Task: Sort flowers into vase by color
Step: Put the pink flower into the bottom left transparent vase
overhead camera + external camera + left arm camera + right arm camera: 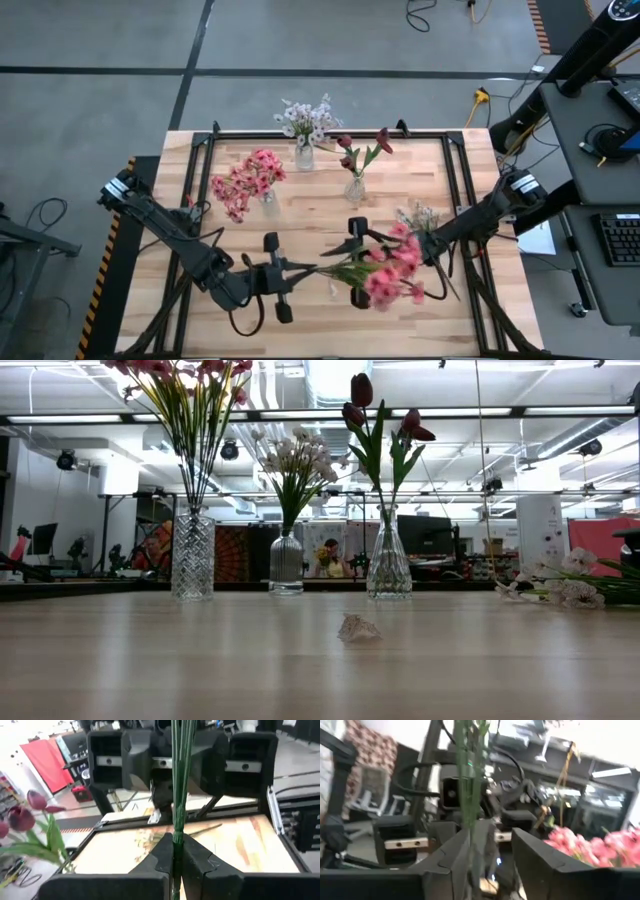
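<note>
High view: counted three clear glass vases [304, 157] standing along the far side of the pale wooden table [300, 225], each filled by colour: pink blossom clusters [245, 182], small white-lilac blossoms [305, 120], dark red tulip-like blooms [362, 148]. Judged the sort well past half. Found a further bunch of pink artificial flowers [392, 272] nearer the front, between the two arms, and a loose white-lilac sprig [420, 215] lying flat just beyond it. Took both as still to be placed. Noted the bunch's long axis running across the table, stalk ends toward the left arm, blossoms toward the right arm. Placed the left gripper [300, 269] at the stalk ends and the right gripper [338, 267] facing it close by, half hidden under the blossoms. Low view: saw the three vases upright, the sprig [565, 590] flat at the table's edge and a small pale scrap [358, 628] in mid-table. Saw neither gripper nor the bunch here, so judged the bunch held clear of the wood. Left wrist view: found the fingers [197, 857] pressed together on the thin green stalks [176, 795]. Right wrist view: found the fingers [455, 855] spread, stalks [469, 775] beside one of them, apparently not pinched.
</note>
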